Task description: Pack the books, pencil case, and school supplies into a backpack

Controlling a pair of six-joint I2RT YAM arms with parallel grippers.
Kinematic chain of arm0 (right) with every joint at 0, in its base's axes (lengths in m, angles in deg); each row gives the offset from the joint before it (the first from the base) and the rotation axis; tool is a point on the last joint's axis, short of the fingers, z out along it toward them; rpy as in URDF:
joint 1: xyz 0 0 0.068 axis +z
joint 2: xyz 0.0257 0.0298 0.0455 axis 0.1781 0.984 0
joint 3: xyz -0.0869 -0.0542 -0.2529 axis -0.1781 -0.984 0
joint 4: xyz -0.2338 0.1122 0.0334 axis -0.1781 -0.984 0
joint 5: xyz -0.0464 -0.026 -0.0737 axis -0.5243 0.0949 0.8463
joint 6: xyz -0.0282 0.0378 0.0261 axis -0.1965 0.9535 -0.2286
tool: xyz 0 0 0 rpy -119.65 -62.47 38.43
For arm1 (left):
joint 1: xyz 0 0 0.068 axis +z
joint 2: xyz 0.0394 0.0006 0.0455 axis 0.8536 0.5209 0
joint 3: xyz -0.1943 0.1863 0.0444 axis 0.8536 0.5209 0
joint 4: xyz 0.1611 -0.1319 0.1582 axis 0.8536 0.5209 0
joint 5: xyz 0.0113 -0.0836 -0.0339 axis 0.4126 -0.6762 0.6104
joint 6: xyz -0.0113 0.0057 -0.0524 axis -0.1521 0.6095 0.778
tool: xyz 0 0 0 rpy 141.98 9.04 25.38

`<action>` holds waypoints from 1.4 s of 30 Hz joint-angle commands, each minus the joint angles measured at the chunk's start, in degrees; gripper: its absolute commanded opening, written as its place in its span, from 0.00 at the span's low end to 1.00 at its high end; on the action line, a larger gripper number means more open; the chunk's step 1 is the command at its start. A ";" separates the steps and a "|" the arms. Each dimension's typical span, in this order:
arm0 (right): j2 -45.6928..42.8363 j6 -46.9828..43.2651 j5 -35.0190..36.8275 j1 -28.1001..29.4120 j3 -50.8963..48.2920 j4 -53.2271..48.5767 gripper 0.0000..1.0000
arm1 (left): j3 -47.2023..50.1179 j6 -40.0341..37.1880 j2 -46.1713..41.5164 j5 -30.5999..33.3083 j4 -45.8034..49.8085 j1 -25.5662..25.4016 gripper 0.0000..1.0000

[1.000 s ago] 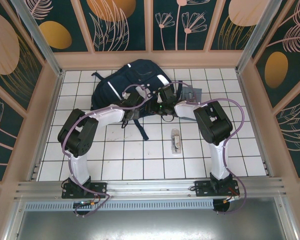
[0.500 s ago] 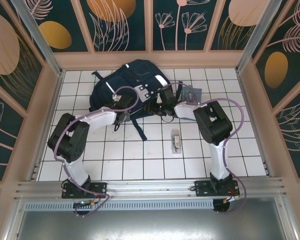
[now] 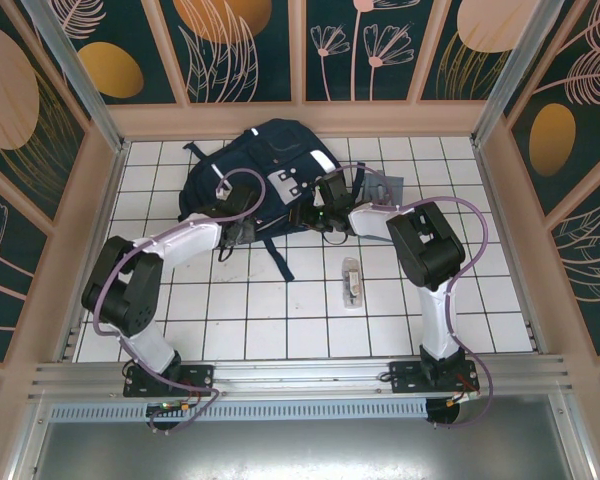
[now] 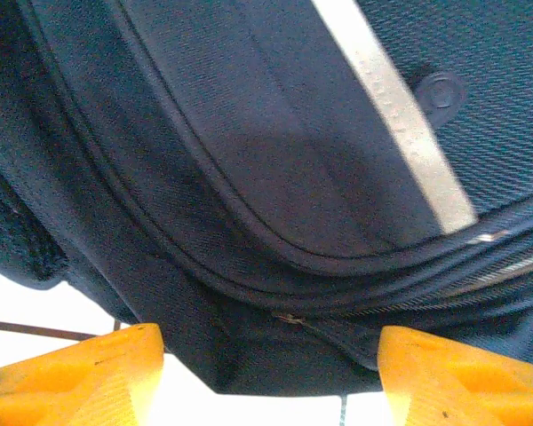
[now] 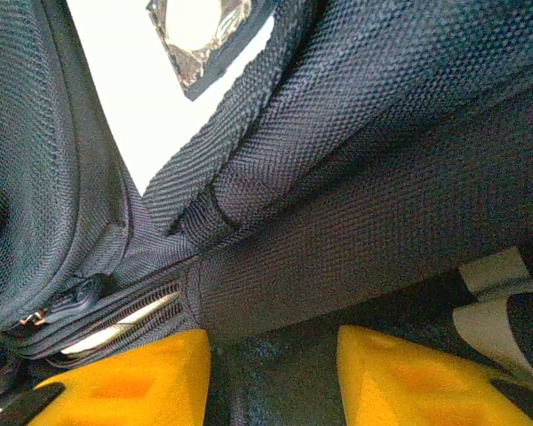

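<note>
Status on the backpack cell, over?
Left gripper open at backpack near edge. Right gripper open at backpack fabric. Pencil case, supplies packet unpacked on table. No obstruction seen.

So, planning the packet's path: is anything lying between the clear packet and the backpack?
Yes. The right arm stretches across the tiles between the packet and the backpack, its fingers at the bag's near edge.
</note>
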 commanded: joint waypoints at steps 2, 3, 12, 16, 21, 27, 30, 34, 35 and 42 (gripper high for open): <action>1.62 -0.58 4.07 -0.59 0.07 -6.10 0.43 | -1.74 0.05 -1.53 -3.21 -0.39 0.10 0.68; 1.65 -0.58 4.08 -0.59 0.16 -6.19 0.43 | -2.01 -0.82 -1.12 -3.66 -0.53 0.10 0.68; 1.92 -0.68 3.82 -0.59 0.25 -6.41 0.43 | -2.65 -7.15 6.70 -7.97 -2.69 0.15 0.62; 1.88 -0.94 3.91 -0.59 0.22 -6.61 0.43 | -2.04 -10.85 10.91 -5.55 -4.71 1.00 0.52; 1.79 -1.29 4.26 -0.59 -0.09 -6.73 0.43 | 0.63 -10.65 12.61 -7.04 -6.11 2.21 0.43; 2.41 -1.38 3.81 -0.60 0.43 -6.85 0.42 | 0.77 -10.78 11.64 -7.45 -5.71 2.30 0.11; 2.49 -1.80 4.36 -0.59 0.61 -7.33 0.42 | -0.73 -11.07 10.85 -8.14 -4.09 2.30 0.00; 2.89 -1.78 5.29 -0.63 0.20 -7.86 0.41 | -2.64 -11.74 8.70 -6.66 -1.01 2.48 0.00; 2.80 -1.65 5.69 -0.83 -0.18 -7.85 0.40 | -3.12 -11.76 7.99 -5.69 0.04 2.72 0.00; 1.48 -1.43 7.57 -3.26 -1.91 -7.95 0.40 | -2.84 -12.52 5.32 -4.46 3.99 5.32 0.00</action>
